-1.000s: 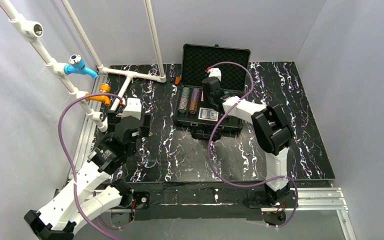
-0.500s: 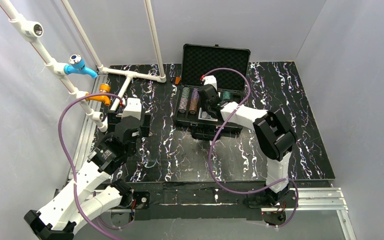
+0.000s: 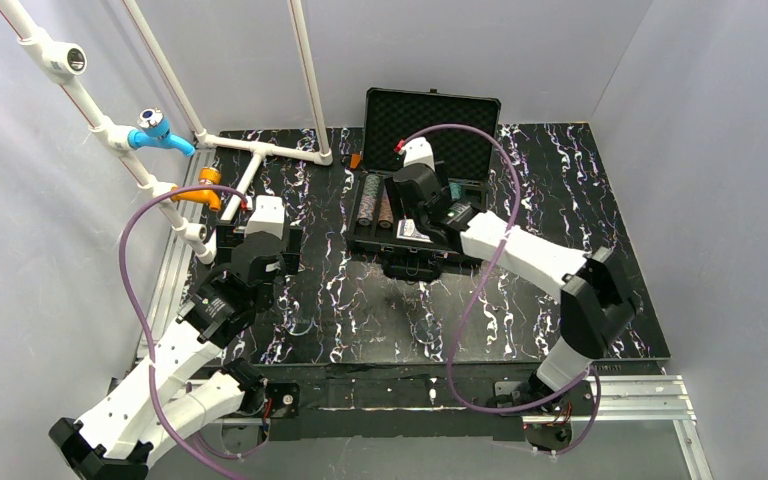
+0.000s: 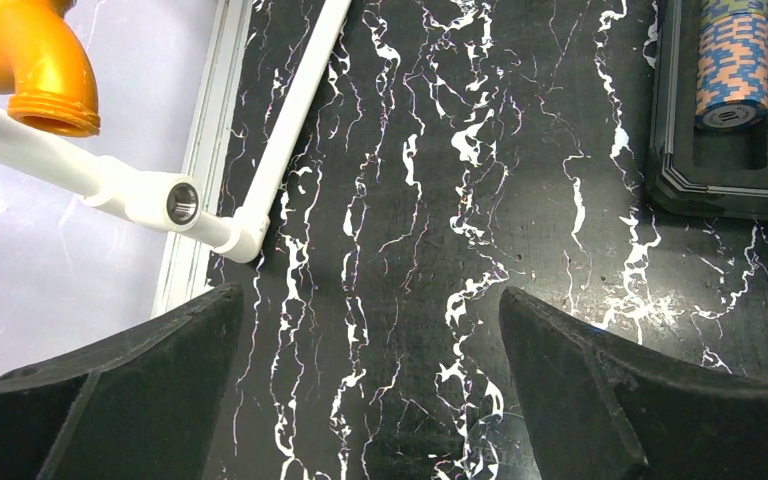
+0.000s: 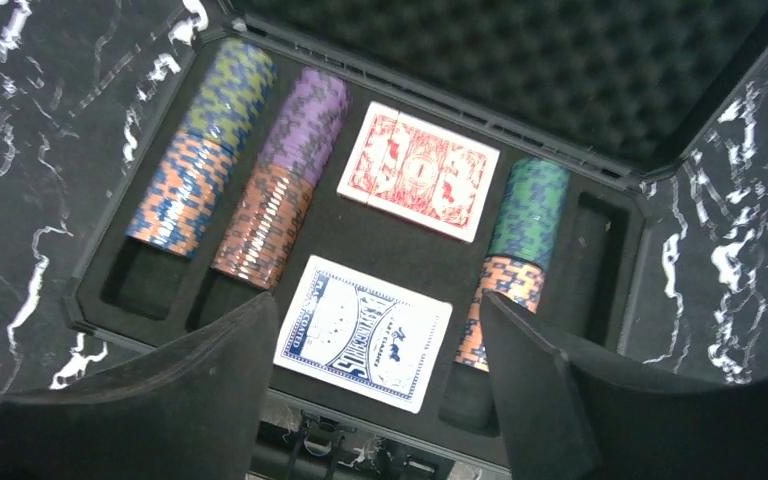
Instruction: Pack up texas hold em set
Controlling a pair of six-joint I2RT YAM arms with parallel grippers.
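Note:
The black briefcase (image 3: 360,238) lies open at the back middle of the table, its foam-lined lid (image 3: 432,118) upright. In the right wrist view it holds rows of striped poker chips (image 5: 200,150), a red-backed deck (image 5: 418,173) and a blue-backed deck (image 5: 364,332). My right gripper (image 5: 378,300) hovers over the case's near half (image 3: 410,192), open and empty, with the blue deck between its fingers below. My left gripper (image 4: 370,292) is open and empty over bare table at the left (image 3: 260,228). A faint round lettered disc (image 4: 490,445) lies by its right finger.
A white pipe frame (image 3: 260,150) with a blue fitting (image 3: 155,130) and an orange fitting (image 4: 40,60) stands at the back left, close to my left gripper. A small orange object (image 3: 356,160) lies left of the case lid. Grey walls enclose the table.
My right arm's elbow has swung out to the right and toward the near edge, and its gripper has shifted a little left over the case. The left arm has not moved.

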